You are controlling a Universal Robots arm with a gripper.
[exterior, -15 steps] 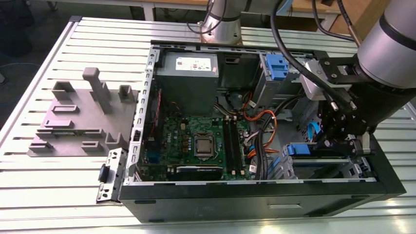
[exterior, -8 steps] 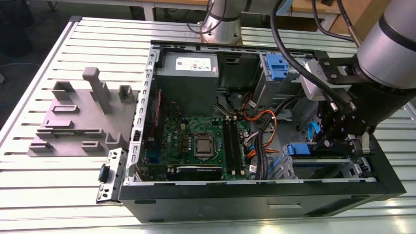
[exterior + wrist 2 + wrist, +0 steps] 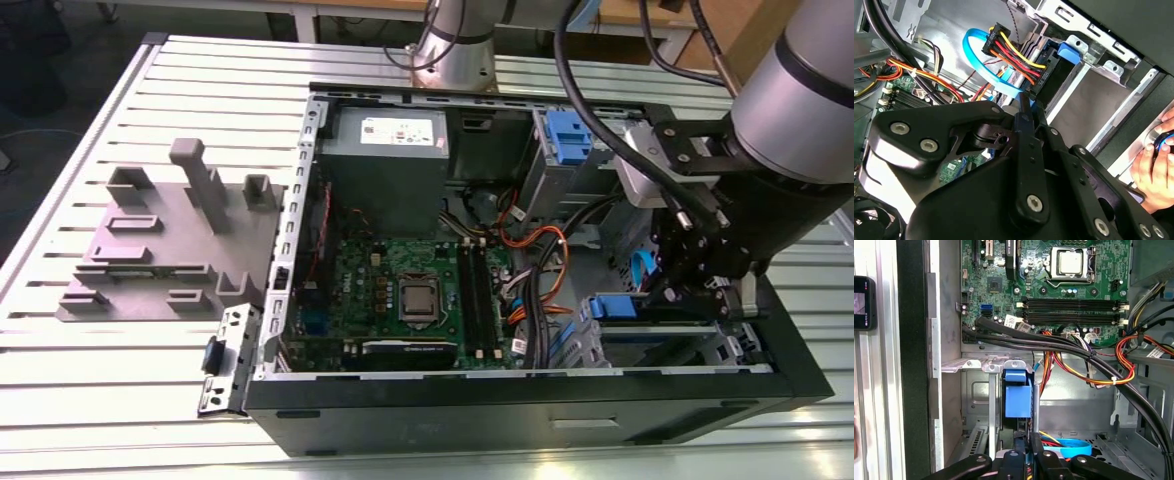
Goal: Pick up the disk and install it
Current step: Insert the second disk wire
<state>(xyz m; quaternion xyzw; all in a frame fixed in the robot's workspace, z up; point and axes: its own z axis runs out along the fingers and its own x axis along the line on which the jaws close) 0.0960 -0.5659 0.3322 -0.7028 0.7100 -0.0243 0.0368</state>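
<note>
One arm point(image 3: 801, 100) hangs over an open PC case point(image 3: 534, 405) on the slatted desk point(image 3: 120, 400), at the exterior view's right. Its end effector point(image 3: 697, 292) is low inside the case, by the drive cage. In the second wrist view the fingers point(image 3: 1024, 125) are pressed together w/ no real gap & nothing seen between them. In the first wrist view the end effector point(image 3: 1029, 442) sits just beside the disk point(image 3: 1018, 397); can't tell if it's touching.

That disk point(image 3: 1070, 50) stands on edge in the cage w/ the blue carrier tab facing out. In the exterior view it point(image 3: 614, 306) is near the case's front wall.

Red, yellow & orange wires point(image 3: 1079, 372) and a blue flat cable point(image 3: 974, 55) run close by. The main board point(image 3: 400, 270) is mid-case, w/ a grey power box point(image 3: 387, 160) behind it. A grey holder block point(image 3: 160, 250) is on the desk, right beside the case. A person's hand point(image 3: 1154, 170) is outside the case wall.
</note>
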